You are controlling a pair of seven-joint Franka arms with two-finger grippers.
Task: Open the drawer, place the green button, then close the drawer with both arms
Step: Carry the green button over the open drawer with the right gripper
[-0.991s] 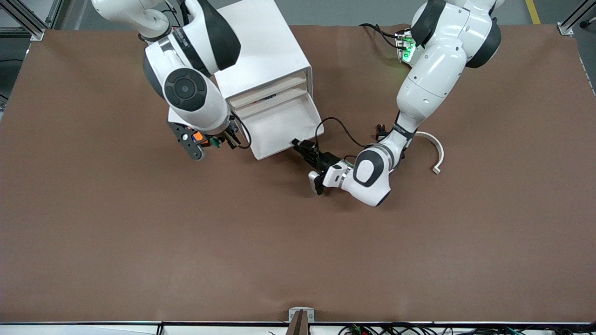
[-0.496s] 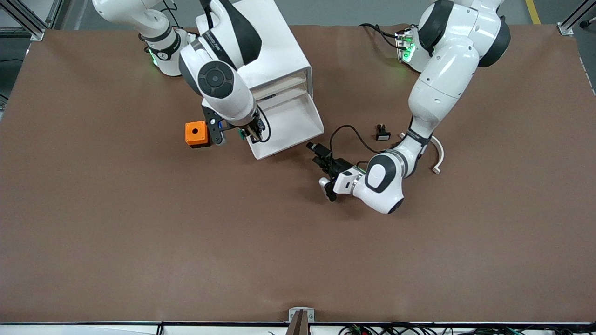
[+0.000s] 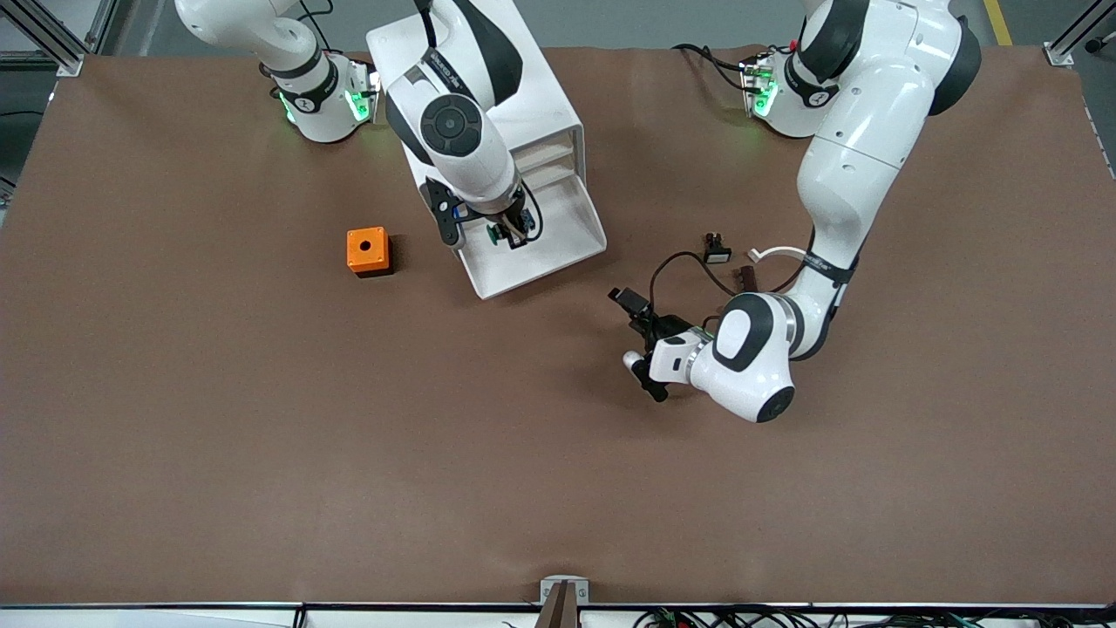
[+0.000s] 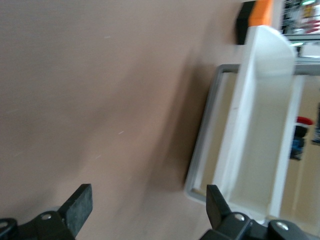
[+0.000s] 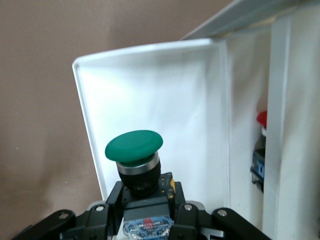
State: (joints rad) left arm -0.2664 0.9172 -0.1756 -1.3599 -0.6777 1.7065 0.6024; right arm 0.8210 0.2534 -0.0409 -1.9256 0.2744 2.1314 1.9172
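Front view: the drawer (image 3: 539, 249), lowest in the white cabinet (image 3: 488, 96), stands pulled out over the brown counter (image 3: 261, 453), its tray facing the camera. The right arm reaches over the cabinet, and the right gripper (image 3: 506, 234) hangs over the open tray, clamped on the button (image 3: 497, 232), whose green cap shows just under the wrist. An orange box (image 3: 367, 251) sits on the counter beside the drawer, toward the right arm's end. The left gripper (image 3: 629, 301) is low over bare counter, apart from the drawer front and nearer the camera than it. A black white-faced button (image 3: 716, 250) lies near the left arm's forearm, with a curved white piece (image 3: 776, 253) just beside it.

Left wrist view: the left gripper (image 4: 150, 207) has its fingers (image 4: 77, 207) spread wide with only counter between them. The drawer (image 4: 260, 125) shows ahead, with the orange box (image 4: 257, 15) past its corner.

Right wrist view: the right gripper (image 5: 145, 212) holds the button (image 5: 135, 160) by its dark body (the green cap points outward, upright between the fingers). The white inside of the drawer (image 5: 165, 95) fills the background, and a red-capped part (image 5: 261, 150) shows in a higher drawer of the cabinet.
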